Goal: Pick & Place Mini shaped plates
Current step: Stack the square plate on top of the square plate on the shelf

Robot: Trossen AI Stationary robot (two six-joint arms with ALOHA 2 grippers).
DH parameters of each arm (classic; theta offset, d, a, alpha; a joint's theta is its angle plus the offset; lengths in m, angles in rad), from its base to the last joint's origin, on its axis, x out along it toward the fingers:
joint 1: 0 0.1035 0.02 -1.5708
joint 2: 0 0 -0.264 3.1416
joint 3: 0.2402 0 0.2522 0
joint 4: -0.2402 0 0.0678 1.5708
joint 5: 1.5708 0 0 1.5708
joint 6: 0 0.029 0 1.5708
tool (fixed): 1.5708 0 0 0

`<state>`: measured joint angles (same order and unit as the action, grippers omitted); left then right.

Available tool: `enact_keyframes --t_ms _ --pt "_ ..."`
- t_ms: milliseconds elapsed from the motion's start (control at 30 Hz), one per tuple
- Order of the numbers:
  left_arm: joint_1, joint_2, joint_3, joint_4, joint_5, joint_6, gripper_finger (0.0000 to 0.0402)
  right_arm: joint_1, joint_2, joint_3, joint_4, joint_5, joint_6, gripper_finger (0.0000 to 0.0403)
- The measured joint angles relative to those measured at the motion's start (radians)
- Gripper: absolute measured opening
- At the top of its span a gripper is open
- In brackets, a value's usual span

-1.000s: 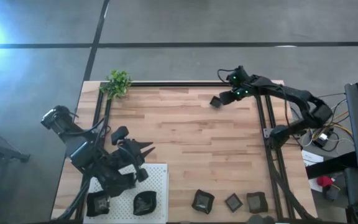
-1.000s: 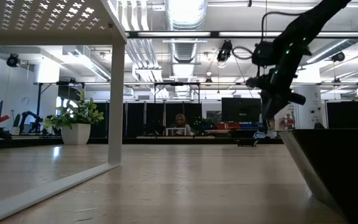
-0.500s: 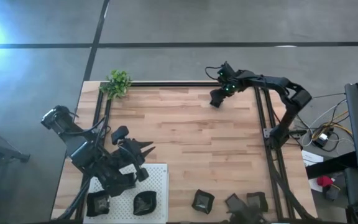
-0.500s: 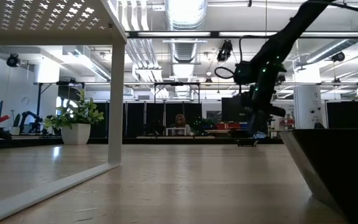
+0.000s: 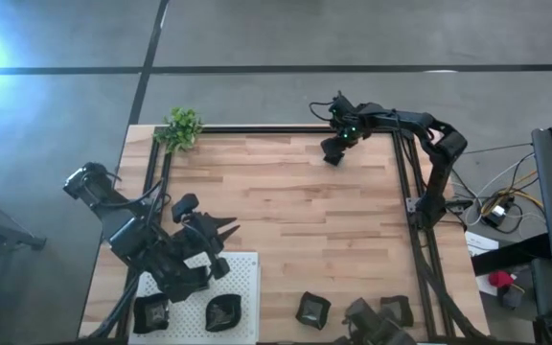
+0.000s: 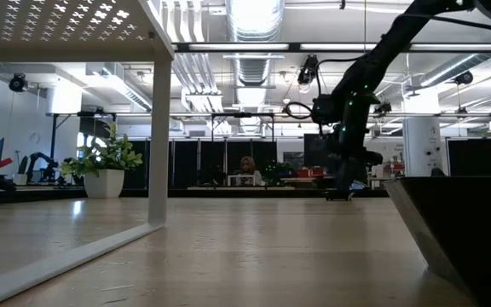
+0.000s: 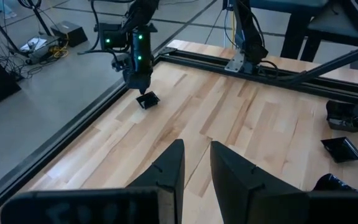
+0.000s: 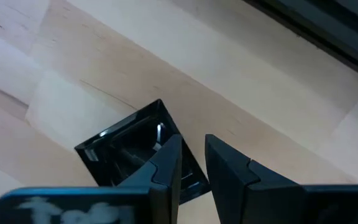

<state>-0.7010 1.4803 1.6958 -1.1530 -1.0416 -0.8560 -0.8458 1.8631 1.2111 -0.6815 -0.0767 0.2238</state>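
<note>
Right gripper [image 8: 191, 163] hangs over a small square plate [image 8: 138, 155] at the table's [image 5: 286, 211] far edge, well to the right of the green plant [image 5: 181, 126]; its fingers sit narrowly parted, one tip over the plate's rim. Left gripper [image 7: 196, 163], fingers slightly apart and empty, waits above the white board [image 5: 242, 278], where two plates [image 5: 223, 311] lie.

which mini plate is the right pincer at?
The lone square plate at the table's far edge, right under the right pincer. The other plates sit along the near edge: two on the white board, the rest right of it.
</note>
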Motion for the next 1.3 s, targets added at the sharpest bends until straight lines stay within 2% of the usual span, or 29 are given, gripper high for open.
enact_keyframes --t_ms 633,967,1167,1300 --pt "0.001 0.0 0.0 0.0 0.0 -0.003 0.0071 -0.005 0.004 -0.06 0.01 -0.011 -0.057 0.0068" --pt "0.001 0.0 0.0 0.0 0.0 -0.003 0.0071 -0.004 -0.008 -0.05 0.009 -0.014 -0.094 0.0068" --pt "0.001 0.0 0.0 0.0 0.0 -0.004 0.0071 -0.004 -0.009 -0.051 0.007 -0.085 -0.104 0.0068" --pt "0.001 0.0 0.0 0.0 0.0 -0.004 0.0071 -0.004 0.002 -0.057 0.007 -0.084 -0.105 0.0068"
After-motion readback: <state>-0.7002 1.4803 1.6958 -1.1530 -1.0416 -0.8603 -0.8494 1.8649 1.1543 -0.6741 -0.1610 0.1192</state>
